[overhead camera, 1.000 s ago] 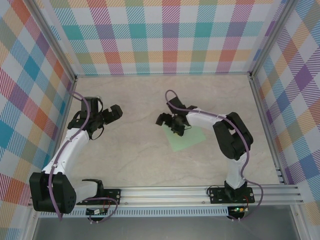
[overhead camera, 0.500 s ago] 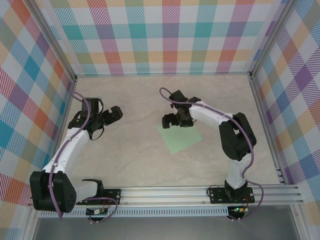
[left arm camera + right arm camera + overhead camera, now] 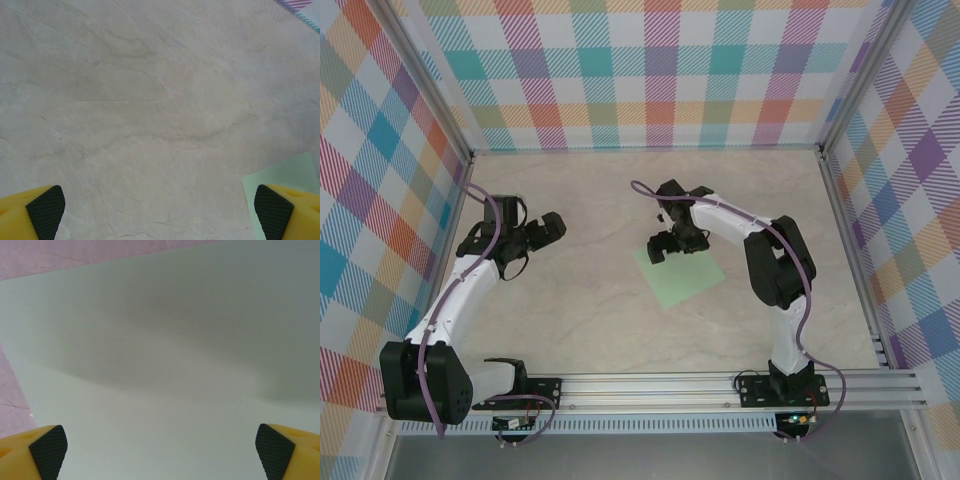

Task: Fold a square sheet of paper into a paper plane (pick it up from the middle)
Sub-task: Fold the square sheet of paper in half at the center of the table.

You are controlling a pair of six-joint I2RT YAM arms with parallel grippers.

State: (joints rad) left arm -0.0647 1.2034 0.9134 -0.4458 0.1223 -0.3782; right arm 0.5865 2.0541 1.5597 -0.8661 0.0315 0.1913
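Note:
The square sheet of paper (image 3: 685, 278) is pale mint green and lies flat on the marble table top, with no fold showing. My right gripper (image 3: 668, 247) hovers over the sheet's far left corner, pointing down, open. In the right wrist view the sheet (image 3: 165, 365) spreads close below the open right gripper (image 3: 160, 452), and nothing sits between the black pads (image 3: 49, 450). My left gripper (image 3: 546, 228) is open, well to the left of the sheet. In the left wrist view one corner of the sheet (image 3: 287, 172) shows beside the right fingertip of the open left gripper (image 3: 160, 212).
Checked walls (image 3: 650, 90) close the table on the left, back and right. A metal rail (image 3: 650, 385) with both arm bases runs along the near edge. Bare marble (image 3: 590, 300) lies between the two arms.
My right gripper has swung round over the far left corner of the sheet, first back, then onto it again. The left arm has stayed where it was, and the sheet has shifted slightly to the left.

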